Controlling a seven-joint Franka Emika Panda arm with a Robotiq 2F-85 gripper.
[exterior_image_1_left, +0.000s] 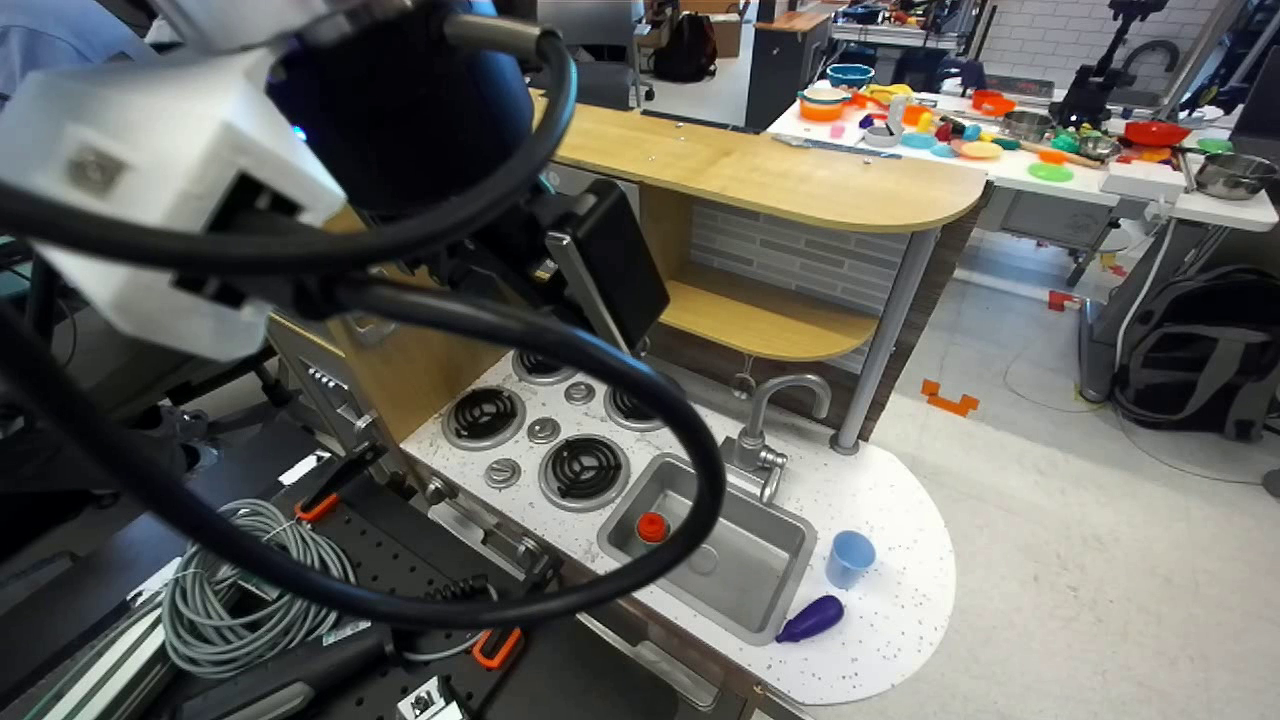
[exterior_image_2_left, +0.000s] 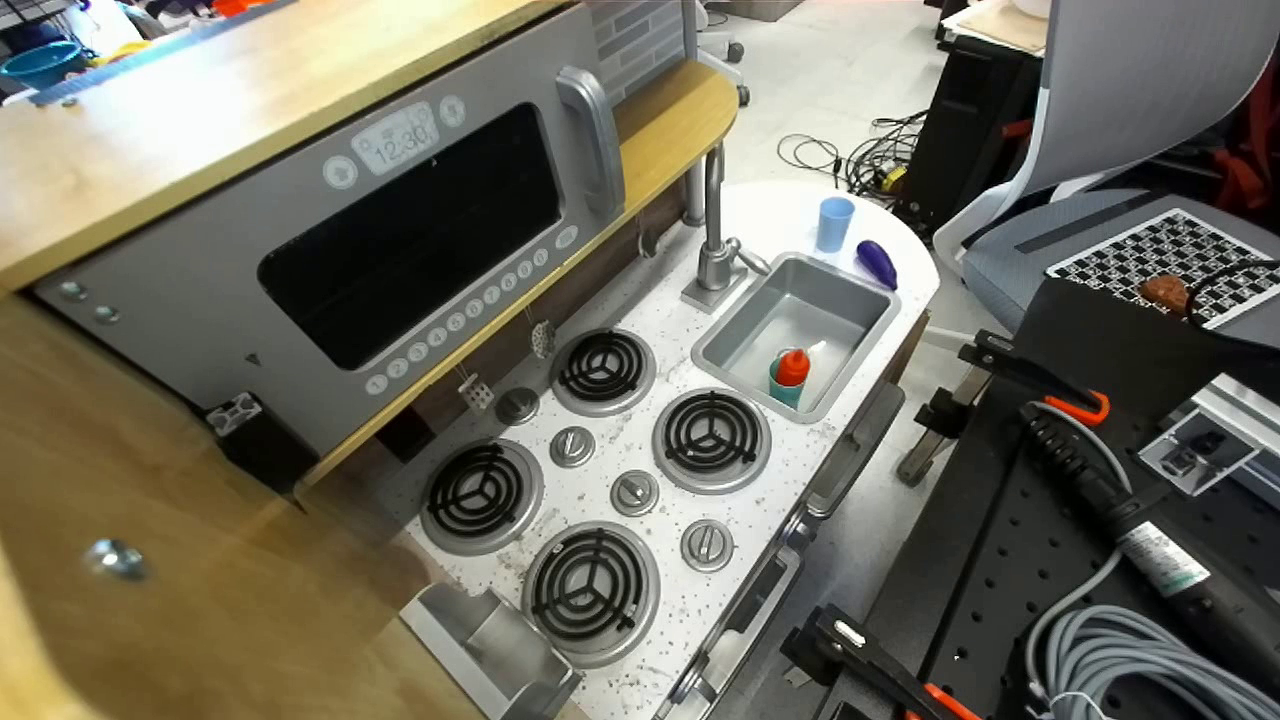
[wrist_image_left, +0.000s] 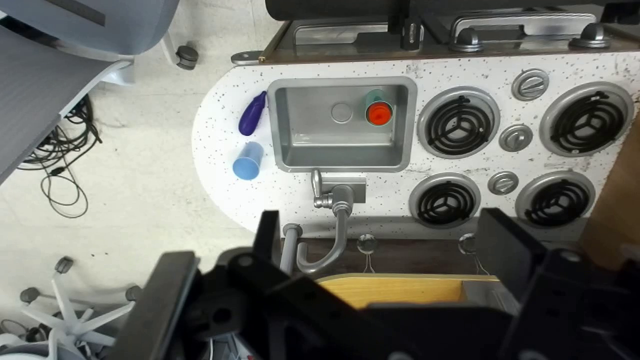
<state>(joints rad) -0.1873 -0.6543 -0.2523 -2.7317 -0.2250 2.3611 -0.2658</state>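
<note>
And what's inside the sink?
A teal cup near the drain, with a red object poking out. The cup hides the object's lower part and the sink floor underneath.

In an exterior view I count 4 coil burners (exterior_image_2_left: 711, 434), 4 stove knobs (exterior_image_2_left: 634, 493); upper right, 1 eggplant (exterior_image_2_left: 876, 265), 1 cup (exterior_image_2_left: 833, 228).

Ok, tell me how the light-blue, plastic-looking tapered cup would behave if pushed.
The cup may tip under a high push, standing upright on its narrower end. It looks hollow, so probably light; being round, it could roll once toppled.
</note>
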